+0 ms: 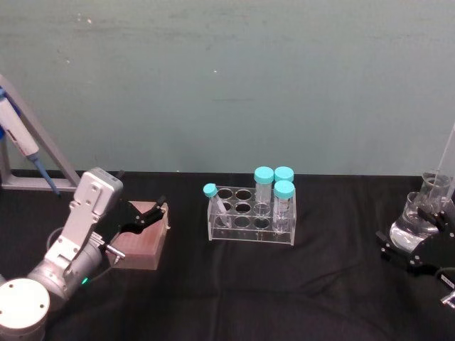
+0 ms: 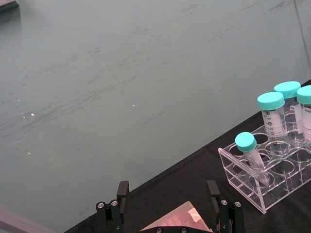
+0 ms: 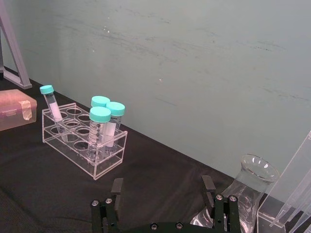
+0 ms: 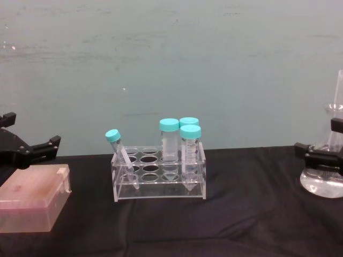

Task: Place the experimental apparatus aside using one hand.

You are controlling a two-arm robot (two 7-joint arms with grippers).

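The right gripper (image 1: 416, 238) sits at the right edge of the black tabletop (image 1: 298, 284), its fingers spread wide beside a clear flask (image 1: 414, 217) with water inside. Just behind stands a tall clear stand (image 1: 444, 167).

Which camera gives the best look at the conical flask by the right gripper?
The right wrist view: the conical flask shows close, mouth to shoulder, beside the right gripper. In the chest view it is cut by the edge; in the head view it looks small.
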